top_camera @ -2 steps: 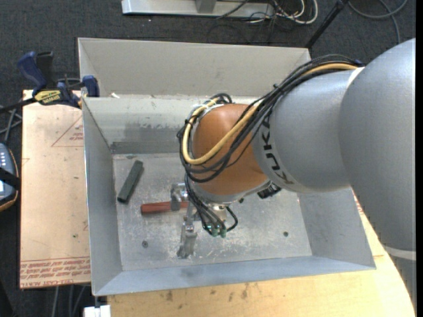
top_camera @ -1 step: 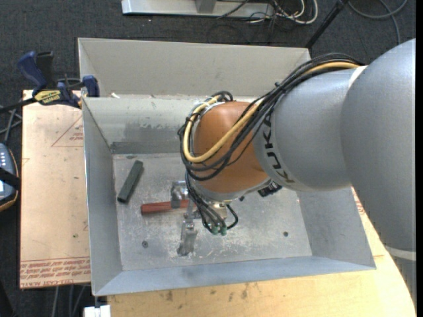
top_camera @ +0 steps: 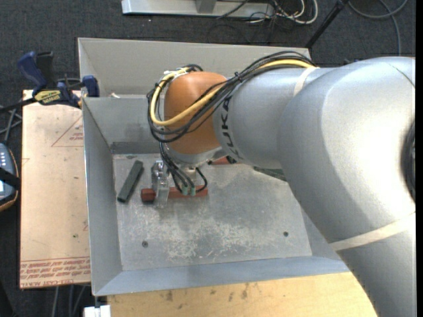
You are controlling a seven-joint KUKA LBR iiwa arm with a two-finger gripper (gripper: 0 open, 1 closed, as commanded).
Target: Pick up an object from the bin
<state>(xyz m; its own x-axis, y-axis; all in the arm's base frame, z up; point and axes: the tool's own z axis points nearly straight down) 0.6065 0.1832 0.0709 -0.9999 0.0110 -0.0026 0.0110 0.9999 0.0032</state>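
Where red strip lies, hand sits roughly over its middle.

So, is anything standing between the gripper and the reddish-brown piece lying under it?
Nothing visible does. The gripper is down right at the reddish-brown piece, and the dark grey bar lies apart from both, further left in the view.
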